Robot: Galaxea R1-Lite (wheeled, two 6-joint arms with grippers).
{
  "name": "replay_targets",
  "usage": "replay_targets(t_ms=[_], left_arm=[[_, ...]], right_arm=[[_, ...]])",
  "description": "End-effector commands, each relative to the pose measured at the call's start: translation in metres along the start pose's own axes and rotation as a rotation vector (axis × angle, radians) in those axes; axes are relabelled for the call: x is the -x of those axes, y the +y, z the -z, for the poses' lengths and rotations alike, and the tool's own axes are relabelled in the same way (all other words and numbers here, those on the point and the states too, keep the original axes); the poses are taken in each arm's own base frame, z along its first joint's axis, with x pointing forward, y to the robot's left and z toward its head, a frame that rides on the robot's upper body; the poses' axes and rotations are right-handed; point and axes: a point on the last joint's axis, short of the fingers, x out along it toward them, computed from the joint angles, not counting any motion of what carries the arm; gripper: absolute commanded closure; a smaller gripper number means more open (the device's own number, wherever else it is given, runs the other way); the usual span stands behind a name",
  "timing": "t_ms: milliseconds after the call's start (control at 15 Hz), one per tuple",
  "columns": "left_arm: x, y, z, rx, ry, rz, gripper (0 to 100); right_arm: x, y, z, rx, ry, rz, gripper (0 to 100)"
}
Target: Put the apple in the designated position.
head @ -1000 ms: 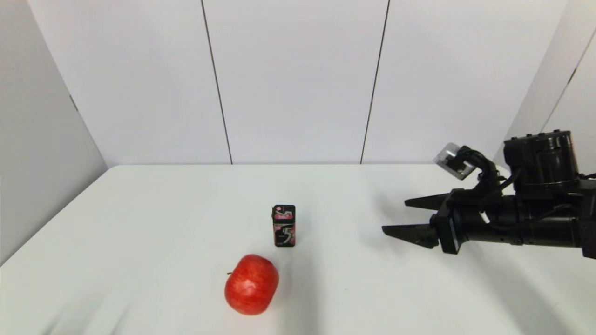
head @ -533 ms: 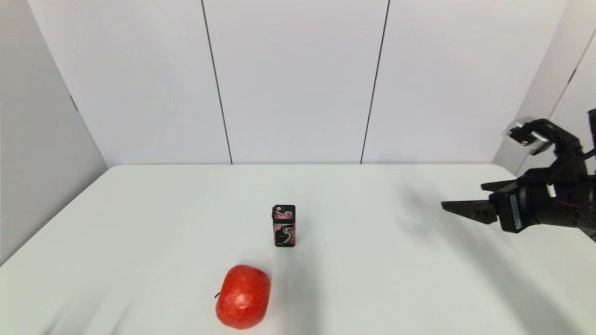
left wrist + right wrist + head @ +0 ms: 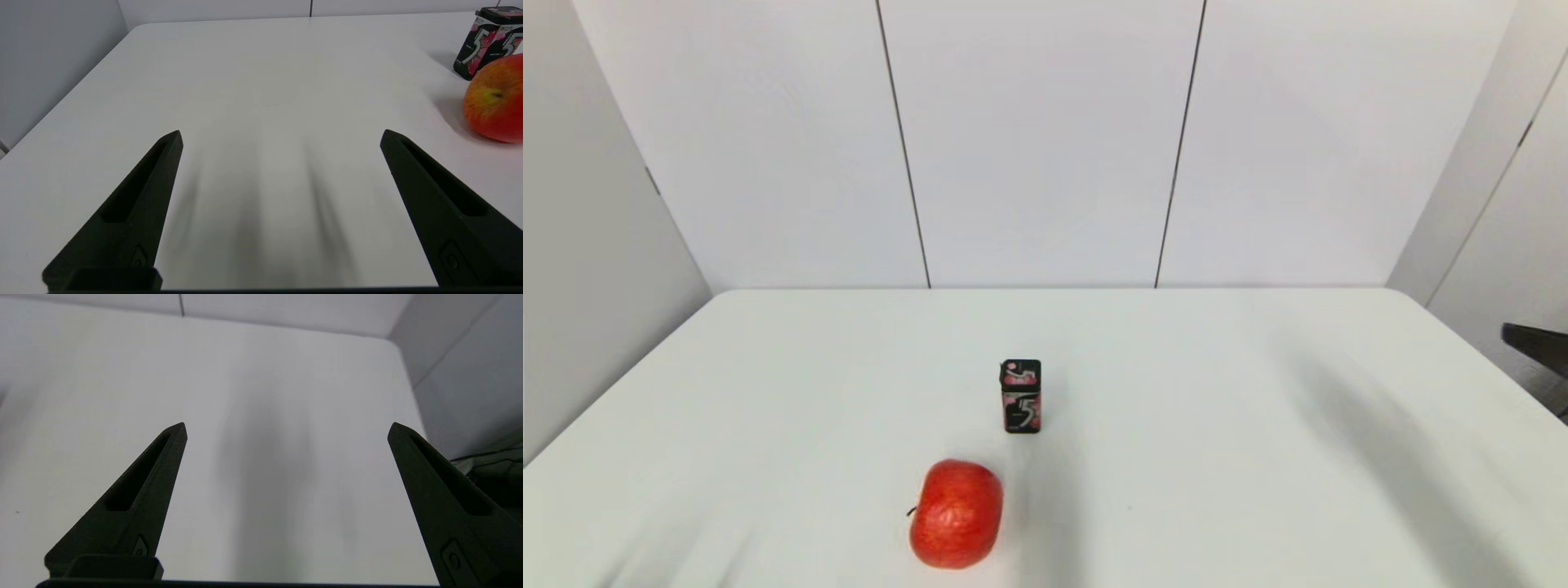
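The apple [image 3: 956,514] lies free on its side on the table [image 3: 1258,457], just at 7 o'clock of the box [image 3: 1021,396], not touching it. My right pincer [image 3: 286,428] is spread wide and empty at the table's 3 o'clock edge; my left pincer [image 3: 282,136] is spread too, near the apple. I judge the placing done, nothing left but parking.
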Motion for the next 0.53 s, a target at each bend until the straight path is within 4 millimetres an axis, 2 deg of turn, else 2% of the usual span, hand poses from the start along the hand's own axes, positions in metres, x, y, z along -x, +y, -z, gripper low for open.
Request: replay_targets(t_ms=[67,333,533], left_arm=[[0.0,0.0,0.0,0.0,0.001,0.0,0],[0.0,0.0,0.0,0.0,0.0,0.0,0],[0.0,0.0,0.0,0.0,0.001,0.0,0]], right_arm=[[0.074,0.001,0.069,-0.025,-0.173,0.07,0],[0.076,0.008,0.138,-0.018,-0.176,0.071,0],[0.059,0.014,0.182,-0.019,-0.201,0.054,0]])
